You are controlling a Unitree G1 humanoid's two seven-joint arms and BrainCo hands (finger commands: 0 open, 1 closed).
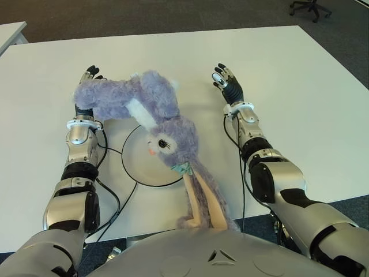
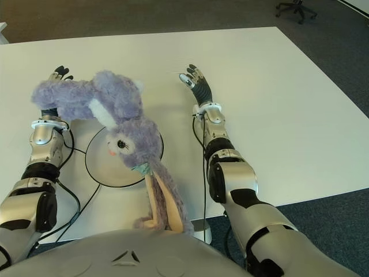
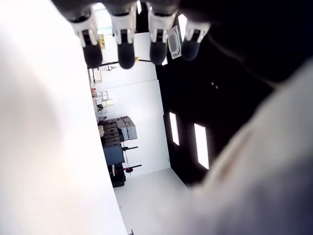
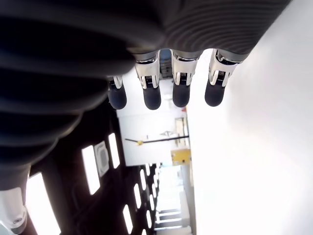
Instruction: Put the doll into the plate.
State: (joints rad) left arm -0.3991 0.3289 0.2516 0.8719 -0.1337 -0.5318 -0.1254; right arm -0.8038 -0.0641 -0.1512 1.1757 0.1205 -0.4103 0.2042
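draping over the left hand (image 1: 86, 86), the doll (image 1: 151, 115) overhangs the plate (image 1: 134, 163); right hand (image 1: 226, 82) spread, empty.

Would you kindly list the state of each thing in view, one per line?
doll: draped over the left hand, head over the plate, ears trailing off the table's near edge
plate: flat on the table, partly covered
left hand: under the doll, fingers extended
right hand: open, holding nothing

Showing fluffy, shaggy purple plush on the doll (image 1: 144, 107), smooth matt white on the plate (image 1: 135, 164) and tabletop (image 1: 300, 98), glossy silver metal on the arms, ribbed black rubber on the right hand (image 1: 226, 83).
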